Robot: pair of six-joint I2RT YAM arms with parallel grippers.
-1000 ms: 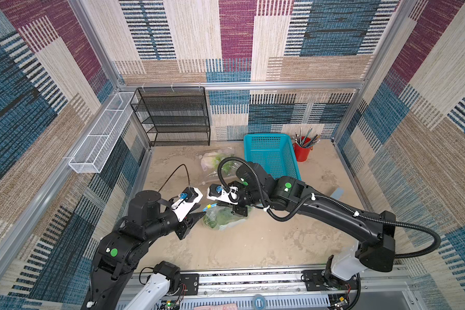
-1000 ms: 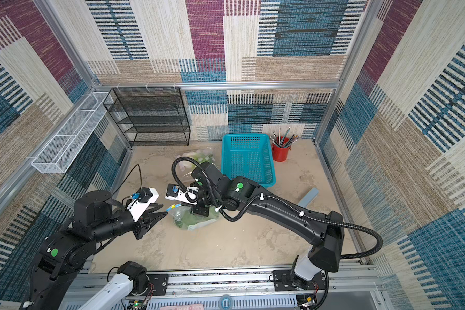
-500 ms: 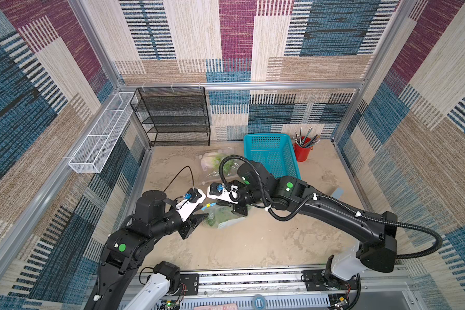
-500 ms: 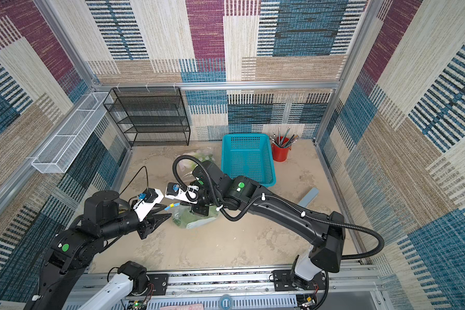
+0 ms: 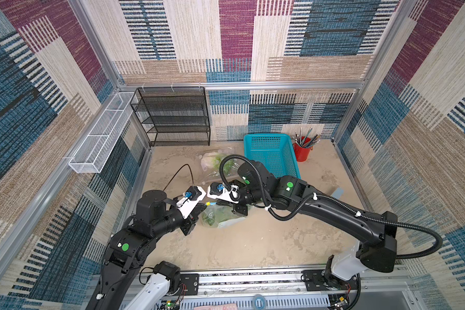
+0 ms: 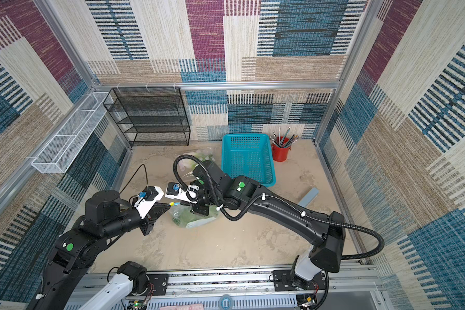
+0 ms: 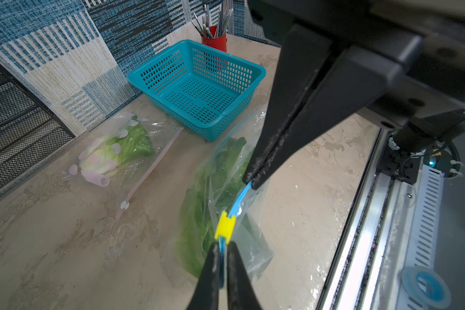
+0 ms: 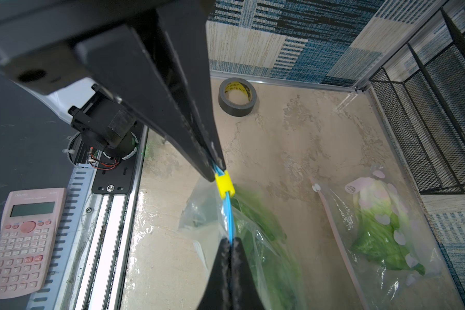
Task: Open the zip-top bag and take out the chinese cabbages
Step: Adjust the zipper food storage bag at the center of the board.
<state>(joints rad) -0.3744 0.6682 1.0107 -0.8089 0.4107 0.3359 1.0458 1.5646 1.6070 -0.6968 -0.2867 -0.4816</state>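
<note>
1. Desk, sandy and mottled, filled the lower middle of both top views.
2. Against the back wall, upper left of centre, stood a black mesh rack. A white wire tray hung on the side wall to its left.
3. Right of centre sat a teal basket.
4. At the centre of the frame, lower left of that basket, was the zip-top bag. Its top edge was lifted between the two hands and its lower part rested on the desk.
5. Above it in the frame, between rack and basket, a pink-spotted bag lay flat.
6. Of the chinese cabbages, green leaves showed inside the lifted bag, though the number of heads could not be told. One white-based head lay in the pink-spotted bag.
7. From the left of centre the left hand pointed in, jaws together and clamped on the bag's blue zip strip. Facing it from the right, the right hand was clamped on the same strip farther along.
8. Just right of the basket stood a red cup of pencils.
9. In the right wrist view a grey tape roll lay on the desk, and a pink calculator lay beyond the front rail.
10. On the strip, just beside the left hand's tips, sat a yellow slider. The strip ran straight between the hands.
</note>
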